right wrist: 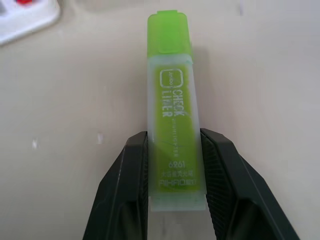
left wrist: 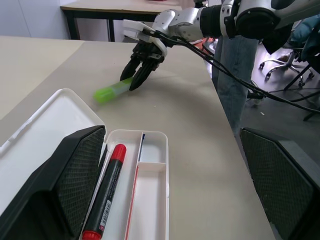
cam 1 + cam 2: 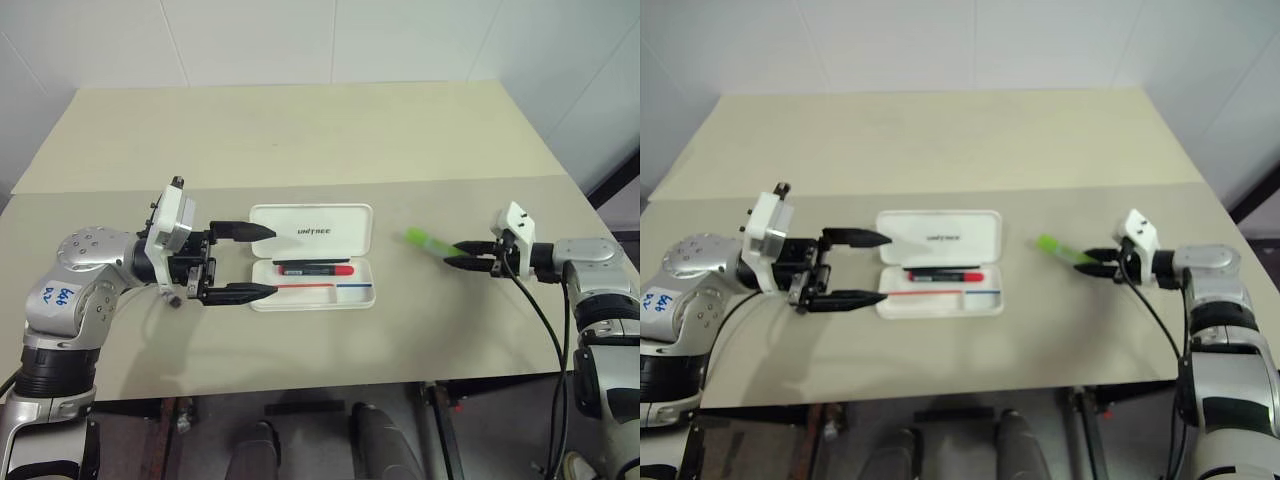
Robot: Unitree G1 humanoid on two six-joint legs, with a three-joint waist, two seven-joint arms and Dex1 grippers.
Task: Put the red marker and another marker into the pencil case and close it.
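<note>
The white pencil case [image 3: 310,231] lies open at the table's middle, lid flat behind the tray. The red marker [image 3: 315,269], black with a red cap, lies in the tray's long compartment. My left gripper [image 3: 272,261] is open at the case's left end, one finger by the lid and one by the tray's front corner, holding nothing. To the right of the case, the other marker, a stubby lime-green highlighter [image 1: 172,115], is pinched at its rear end by my right gripper [image 3: 452,253]. Its cap points toward the case. I cannot tell whether it touches the table.
The beige table [image 3: 300,130] stretches far behind the case, with a seam running across it. Its front edge lies close below the case. A second table and a standing person's legs [image 2: 235,75] are seen beyond the right arm.
</note>
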